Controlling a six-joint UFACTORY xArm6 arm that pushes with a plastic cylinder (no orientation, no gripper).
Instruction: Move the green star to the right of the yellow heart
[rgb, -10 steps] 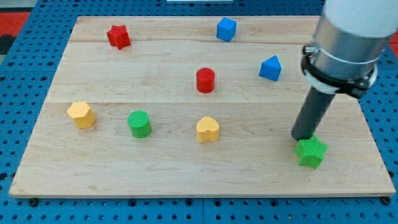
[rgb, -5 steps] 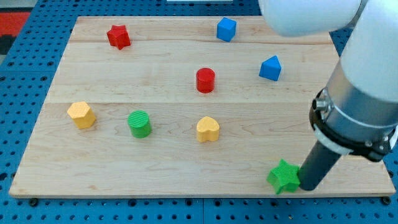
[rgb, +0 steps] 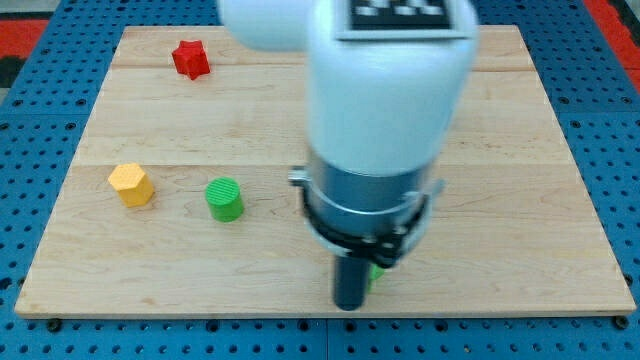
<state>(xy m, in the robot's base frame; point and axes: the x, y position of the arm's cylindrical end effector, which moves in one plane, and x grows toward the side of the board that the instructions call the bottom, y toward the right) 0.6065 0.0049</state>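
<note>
Camera view: the arm's pale body fills the middle of the picture and hides much of the board behind it.
My tip (rgb: 348, 305): low on the tabletop (rgb: 520, 200), close to its bottom edge, a little right of the view's centre.
Hand: no hand on this arm; the dark rod holds nothing and only presses sideways against blocks.
Green star (rgb: 376, 271): only a small green sliver shows, just to the view's right of the rod and touching it or nearly so; its shape cannot be made out.
Yellow heart: hidden behind the arm, so I cannot tell where it sits.
Green cylinder (rgb: 225, 198): left of the arm, well apart from my tip.
Yellow block (rgb: 131, 184): six-sided looking, further toward the view's left, beside the green cylinder.
Red star (rgb: 190, 58): near the view's top left corner of the board.
</note>
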